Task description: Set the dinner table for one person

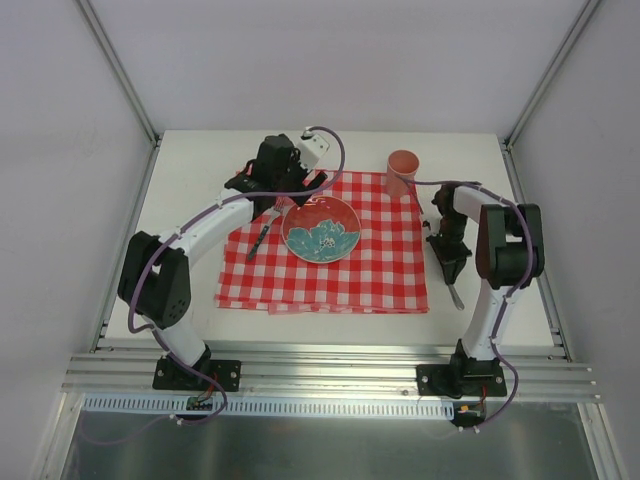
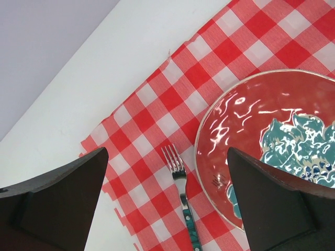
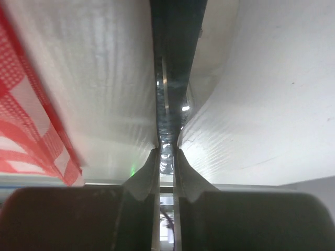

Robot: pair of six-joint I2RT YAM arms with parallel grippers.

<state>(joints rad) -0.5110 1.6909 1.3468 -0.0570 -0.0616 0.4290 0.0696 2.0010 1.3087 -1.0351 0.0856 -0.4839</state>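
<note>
Top view high, from behind; wrist views close, downward; checked cloth (image 1: 385, 265), dinner table (image 1: 190, 200) shared.

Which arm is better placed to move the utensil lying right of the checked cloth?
Right. The right claw is closed around the utensil on the table, beside the cloth. The left claw hangs open over the fork, on the plate's left side.

Plain pale-grey walls (image 1: 330, 60) on three sides, slim aluminium corner posts (image 1: 119, 68), soft even light

Robotics lab cell, white walls (image 1: 330, 60), aluminium rails (image 1: 330, 380), two arms (image 1: 200, 235) (image 1: 495, 250) bolted at dinner table (image 1: 340, 330) edge
</note>
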